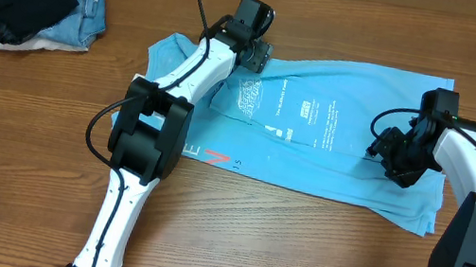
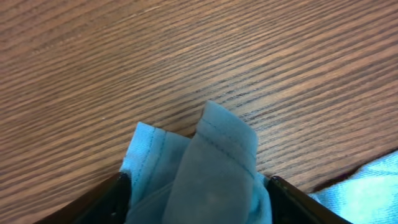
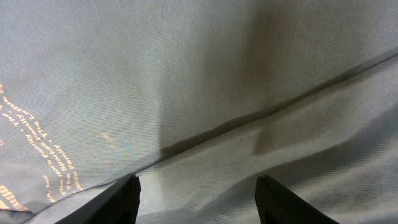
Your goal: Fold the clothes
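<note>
Overhead, my left gripper (image 1: pixel 255 53) is closing on an edge of the blue T-shirt (image 1: pixel 347 170); my right gripper (image 1: pixel 390 156) is standing open over it.

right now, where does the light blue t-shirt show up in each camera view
Overhead: the T-shirt lies flat across the middle and right of the table.
Left wrist: a bunched edge of it sits at bottom centre, inside the left end effector.
Right wrist: it fills the whole picture, with lettering at lower left.
Shared landmark: the wood-grain table, seen overhead and from the left wrist; the right wrist shows only cloth.
</note>
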Robot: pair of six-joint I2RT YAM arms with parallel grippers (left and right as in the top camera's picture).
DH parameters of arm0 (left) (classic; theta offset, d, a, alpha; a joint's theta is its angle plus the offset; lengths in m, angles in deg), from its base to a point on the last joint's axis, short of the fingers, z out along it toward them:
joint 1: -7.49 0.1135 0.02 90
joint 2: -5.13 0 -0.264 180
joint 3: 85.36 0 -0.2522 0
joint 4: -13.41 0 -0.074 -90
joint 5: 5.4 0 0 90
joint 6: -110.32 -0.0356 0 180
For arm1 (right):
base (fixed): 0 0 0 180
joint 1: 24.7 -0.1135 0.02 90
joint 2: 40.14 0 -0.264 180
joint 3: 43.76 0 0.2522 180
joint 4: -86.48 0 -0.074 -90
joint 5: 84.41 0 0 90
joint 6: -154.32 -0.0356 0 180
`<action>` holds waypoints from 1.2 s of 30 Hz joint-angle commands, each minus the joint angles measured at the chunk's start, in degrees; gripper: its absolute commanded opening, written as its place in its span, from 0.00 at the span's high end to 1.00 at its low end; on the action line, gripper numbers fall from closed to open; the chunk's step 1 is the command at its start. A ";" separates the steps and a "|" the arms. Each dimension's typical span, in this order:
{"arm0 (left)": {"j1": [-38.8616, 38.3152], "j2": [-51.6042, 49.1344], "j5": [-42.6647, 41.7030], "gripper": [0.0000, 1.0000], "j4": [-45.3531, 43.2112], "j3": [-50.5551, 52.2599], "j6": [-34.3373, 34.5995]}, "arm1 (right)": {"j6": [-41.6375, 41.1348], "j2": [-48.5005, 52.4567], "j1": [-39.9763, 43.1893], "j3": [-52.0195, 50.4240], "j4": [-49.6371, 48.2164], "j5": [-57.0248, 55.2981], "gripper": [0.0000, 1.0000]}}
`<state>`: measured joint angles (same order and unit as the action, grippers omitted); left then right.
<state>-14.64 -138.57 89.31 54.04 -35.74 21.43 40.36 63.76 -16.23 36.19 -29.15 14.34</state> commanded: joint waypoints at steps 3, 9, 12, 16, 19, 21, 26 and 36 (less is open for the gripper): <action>-0.33 -1.53 -0.26 0.42 -0.39 -0.55 0.42 | 0.00 0.76 -0.26 -0.42 0.02 0.31 0.36; -0.33 -1.49 0.04 0.61 -0.46 -1.73 0.68 | 0.00 0.76 -0.26 -0.42 0.24 0.31 0.36; -0.33 -1.22 1.66 0.56 0.46 -3.98 2.27 | 0.00 0.76 -0.26 -0.42 0.26 0.28 0.36; -0.33 -0.50 1.92 0.61 3.26 -7.34 2.84 | -0.04 0.76 -0.26 -0.42 0.09 -0.52 0.39; -0.33 -0.50 1.92 0.81 6.49 -10.75 2.89 | -0.24 0.76 -0.20 -0.42 -0.92 -2.38 0.42; -0.33 -0.50 1.92 0.89 8.11 -12.28 3.52 | -0.24 0.76 -0.15 -0.42 -1.57 -2.54 0.42; -0.33 -0.50 1.90 0.83 10.51 -13.90 3.85 | -0.24 0.76 -0.15 -0.42 -1.90 -2.51 0.42; -0.31 -2.27 -0.28 0.48 11.32 -13.14 3.10 | -0.24 0.76 -0.15 -0.42 -1.66 -2.47 0.41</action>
<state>-14.64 -138.83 89.95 65.80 -48.17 24.77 40.38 63.76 -16.23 36.19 -30.75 12.62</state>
